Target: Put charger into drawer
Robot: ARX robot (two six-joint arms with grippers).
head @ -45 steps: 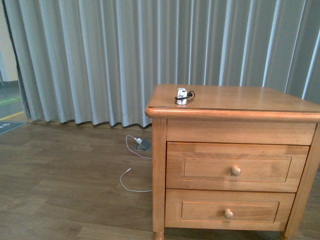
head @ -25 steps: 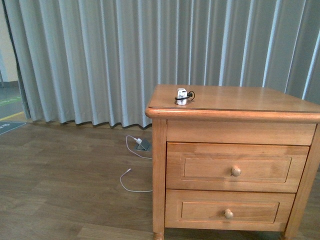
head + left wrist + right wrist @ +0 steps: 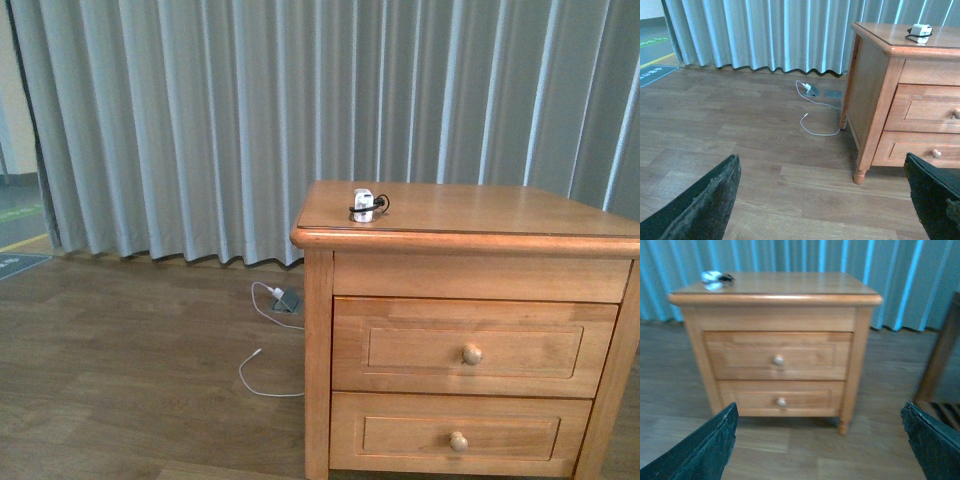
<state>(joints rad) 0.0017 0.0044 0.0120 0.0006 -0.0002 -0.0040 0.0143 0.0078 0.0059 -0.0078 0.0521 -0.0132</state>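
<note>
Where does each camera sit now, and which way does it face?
Front: on the body, facing the nightstand and curtain; no arm shows.
Left wrist: over the floor, left of the nightstand, looking at its corner; the left gripper shows, open.
Right wrist: squarely facing the drawer front; the right gripper shows, open.
Shared: all three see the charger on top.
</note>
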